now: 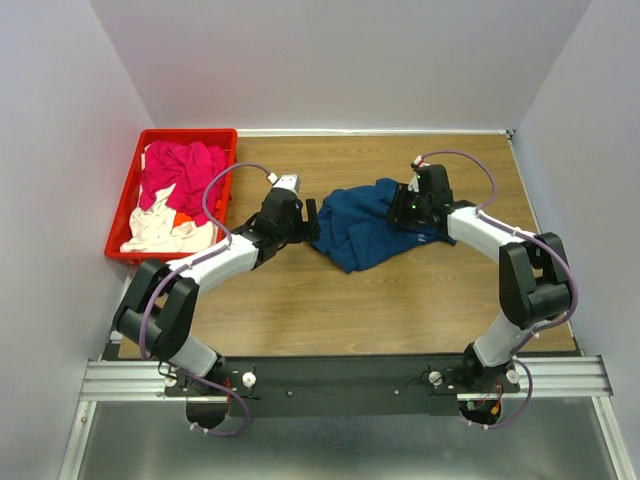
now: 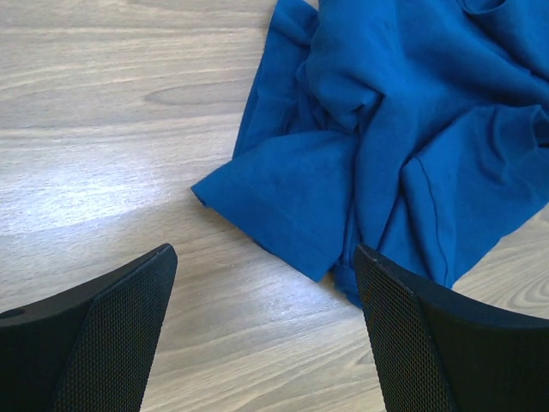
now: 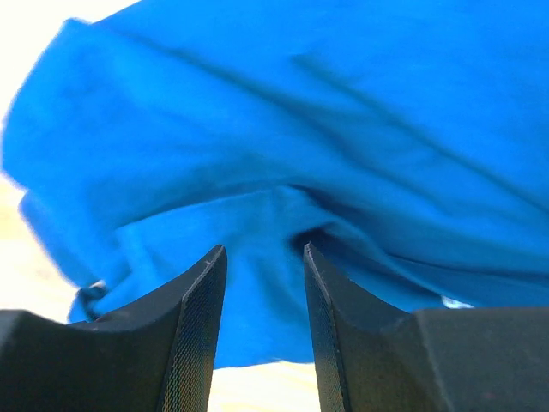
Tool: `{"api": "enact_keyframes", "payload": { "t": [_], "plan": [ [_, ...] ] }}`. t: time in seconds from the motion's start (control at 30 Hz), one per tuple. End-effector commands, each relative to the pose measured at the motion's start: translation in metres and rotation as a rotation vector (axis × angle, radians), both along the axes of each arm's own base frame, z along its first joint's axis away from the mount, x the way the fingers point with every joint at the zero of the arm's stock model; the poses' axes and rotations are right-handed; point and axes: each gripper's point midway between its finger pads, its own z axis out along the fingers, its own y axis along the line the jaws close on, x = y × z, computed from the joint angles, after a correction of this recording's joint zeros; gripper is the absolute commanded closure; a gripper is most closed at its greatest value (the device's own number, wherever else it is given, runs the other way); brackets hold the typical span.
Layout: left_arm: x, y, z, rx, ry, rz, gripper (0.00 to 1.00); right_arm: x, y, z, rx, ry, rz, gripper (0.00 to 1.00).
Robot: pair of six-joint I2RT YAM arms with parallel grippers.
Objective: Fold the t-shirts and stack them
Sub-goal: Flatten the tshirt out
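**Blue shirt crumpled mid-worktop, both arms at its edges**

The blue shirt (image 1: 362, 235) lies bunched and unfolded around the middle of the worktop (image 1: 300, 310), a little toward the far edge and well apart from the crate (image 1: 190, 133) in the far left corner. The left jaws are spread wide and hold nothing. They hang over bare wood at the shirt's left edge, and in the left wrist view a flat sleeve (image 2: 283, 206) lies just ahead of them. The right jaws are at the shirt's far right part and stand part-way apart, with their tips above the cloth (image 3: 283, 129), not clamped on it. The crate holds a pink shirt (image 1: 185, 172) heaped toward its far end, a white shirt (image 1: 158, 230) at its near end, and a bit of orange cloth (image 1: 186, 216) between them.
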Motion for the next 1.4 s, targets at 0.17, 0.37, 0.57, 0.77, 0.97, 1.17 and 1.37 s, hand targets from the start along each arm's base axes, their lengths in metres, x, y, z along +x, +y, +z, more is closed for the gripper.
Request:
{"api": "enact_keyframes", "payload": {
  "t": [0.17, 0.37, 0.57, 0.77, 0.97, 1.17, 1.37],
  "plan": [
    [0.003, -0.005, 0.012, -0.032, -0.029, -0.016, 0.08, -0.008, 0.074, -0.004, 0.037, -0.021, 0.233, 0.52],
    [-0.006, 0.002, 0.019, -0.044, -0.047, -0.005, 0.08, -0.017, 0.106, -0.012, 0.023, -0.018, 0.325, 0.52],
    [-0.01, 0.006, 0.025, -0.046, -0.059, 0.004, 0.08, -0.021, 0.108, -0.028, -0.035, -0.003, 0.316, 0.52],
    [-0.013, 0.005, 0.024, -0.05, -0.053, -0.005, 0.08, -0.024, 0.103, -0.041, -0.091, 0.016, 0.293, 0.61],
    [-0.015, 0.007, 0.027, -0.057, -0.06, -0.001, 0.08, -0.021, 0.1, -0.041, -0.123, 0.008, 0.273, 0.88],
    [-0.018, 0.004, 0.032, -0.076, -0.061, -0.015, 0.08, -0.026, 0.092, -0.004, -0.118, -0.053, 0.258, 0.99],
    [-0.018, 0.0, 0.033, -0.087, -0.051, -0.027, 0.08, -0.067, 0.051, 0.038, -0.131, -0.094, 0.166, 0.99]
  ]
}}
